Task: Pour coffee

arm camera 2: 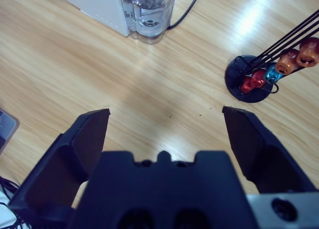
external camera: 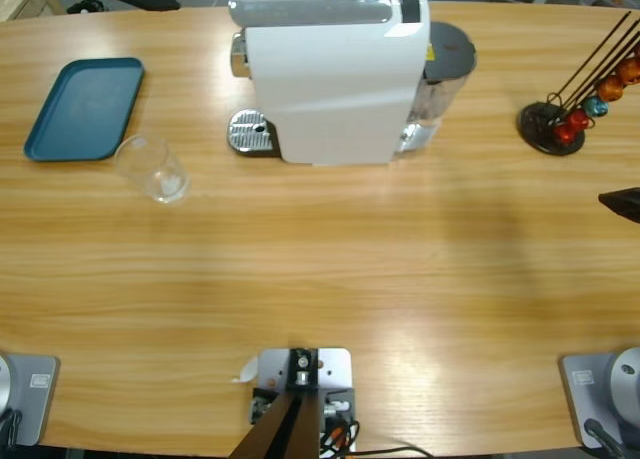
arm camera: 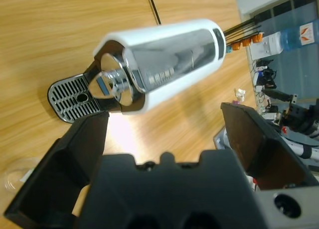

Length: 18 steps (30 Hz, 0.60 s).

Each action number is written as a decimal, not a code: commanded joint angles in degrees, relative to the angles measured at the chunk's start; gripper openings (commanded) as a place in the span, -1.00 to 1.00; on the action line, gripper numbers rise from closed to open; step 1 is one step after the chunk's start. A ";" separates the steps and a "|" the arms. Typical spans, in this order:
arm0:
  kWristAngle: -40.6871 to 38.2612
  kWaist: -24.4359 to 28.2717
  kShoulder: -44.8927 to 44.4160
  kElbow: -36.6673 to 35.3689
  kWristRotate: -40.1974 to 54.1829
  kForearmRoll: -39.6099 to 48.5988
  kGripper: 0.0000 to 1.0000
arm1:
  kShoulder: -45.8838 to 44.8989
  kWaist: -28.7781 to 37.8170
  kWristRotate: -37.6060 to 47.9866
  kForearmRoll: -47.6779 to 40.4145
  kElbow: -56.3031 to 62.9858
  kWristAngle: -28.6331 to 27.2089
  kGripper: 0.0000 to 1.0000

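The left gripper is holding its jaws spread wide and is grasping nothing; wooden table is showing between them. Just outside its left jaw, at that view's lower left edge, the rim of a clear glass tumbler is showing faintly. Whether it holds any coffee cannot be told; in the high view the tumbler is looking clear and is standing upright just beside a blue tray. Ahead of the left jaws, the perforated drip tray is lying below the chrome spout of the white coffee machine, and beyond the machine the black rods of the capsule rack are reaching into view. The right gripper is likewise hanging released, jaws wide apart, with bare table between them. Ahead of the right jaw, the capsule rack's round black base is carrying red, blue and orange capsules along its rods. Farther ahead, toward the left jaw's side, the machine's clear water tank is standing against the white body, with a black cable trailing away.
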 commanded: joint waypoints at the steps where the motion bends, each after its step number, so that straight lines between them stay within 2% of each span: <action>1: -2.22 1.81 6.06 -1.11 -0.57 -0.50 0.97 | 0.14 0.33 -0.07 -0.29 1.63 0.06 1.00; 13: -3.11 2.25 7.69 -1.53 -0.27 -0.27 0.99 | 0.63 0.33 -0.07 -0.20 1.48 0.06 1.00; 17: -5.24 2.18 9.71 -2.60 -0.36 -0.25 0.94 | 1.35 0.33 -0.07 -0.20 1.32 0.06 1.00; 18: -5.45 2.18 10.17 -2.87 -0.31 -0.32 0.88 | 1.40 0.33 -0.07 -0.20 1.30 0.06 1.00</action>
